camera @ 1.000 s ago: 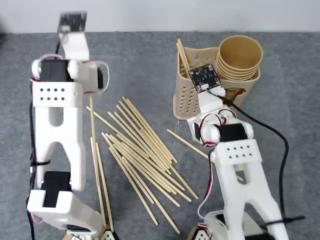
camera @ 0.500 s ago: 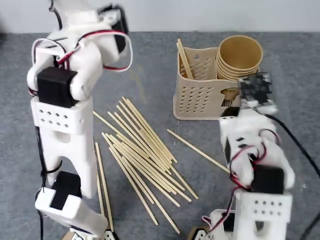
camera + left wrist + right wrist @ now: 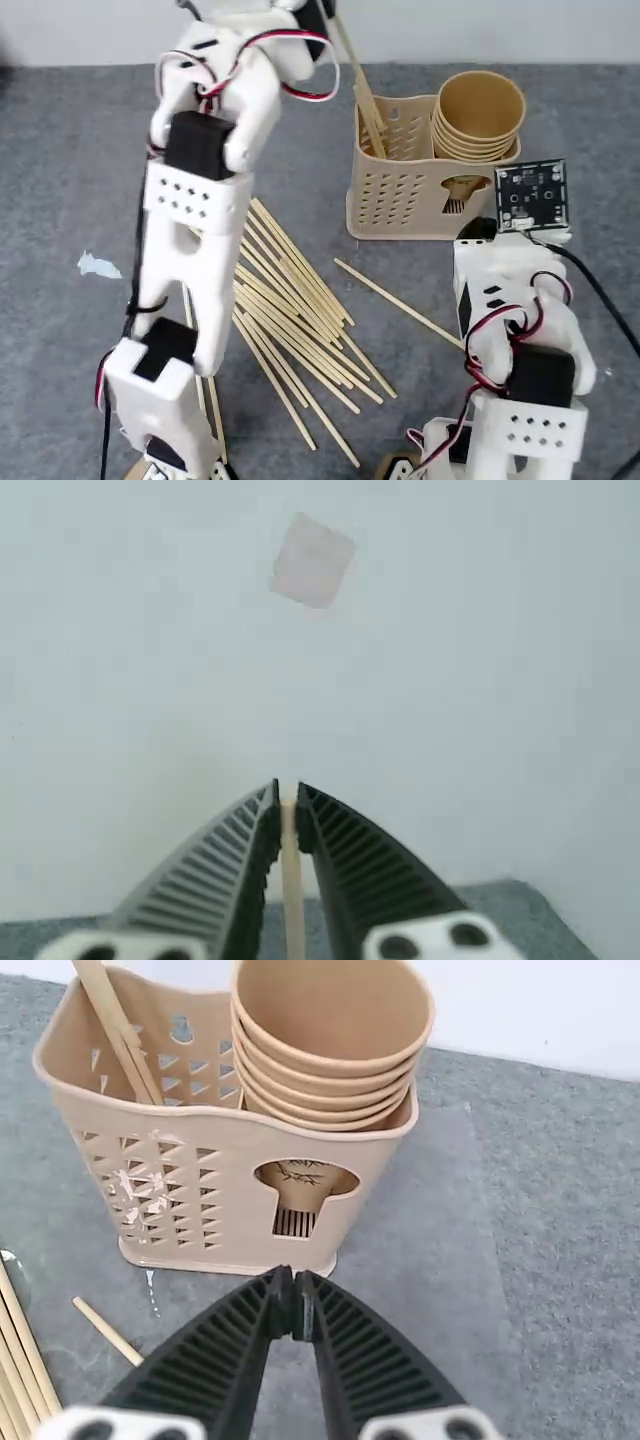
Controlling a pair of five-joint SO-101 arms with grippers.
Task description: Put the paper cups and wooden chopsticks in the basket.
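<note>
Grippers first: your left gripper (image 3: 287,792) had its jaws pinched onto one wooden stick. The held chopstick (image 3: 291,890) ran up between the ribbed fingers, with a white wall (image 3: 450,630) behind. In the high view your left arm (image 3: 195,200) stood raised from lower left to top centre of the frame. The held chopstick slanted down and right from the top edge toward the basket (image 3: 400,205). You couldn't tell from there whether its lower end was inside the basket or just above it.

Your right gripper (image 3: 293,1305) had its jaws closed to touching with nothing between them. It was held well above the grey mat (image 3: 60,150), nose toward the basket's front wall. Your right arm (image 3: 510,300) sat at lower right of the high frame.

The basket was upper right of centre. The paper cups (image 3: 482,105) were stacked upright in its right compartment, and the leaning chopsticks (image 3: 372,125) were in its left one.

The loose chopsticks (image 3: 290,300) lay fanned on the mat at centre, partly under the left arm. One lone chopstick (image 3: 398,300) lay apart, between that pile and the right arm. A small pale scrap (image 3: 98,265) lay at the left of the frame.
</note>
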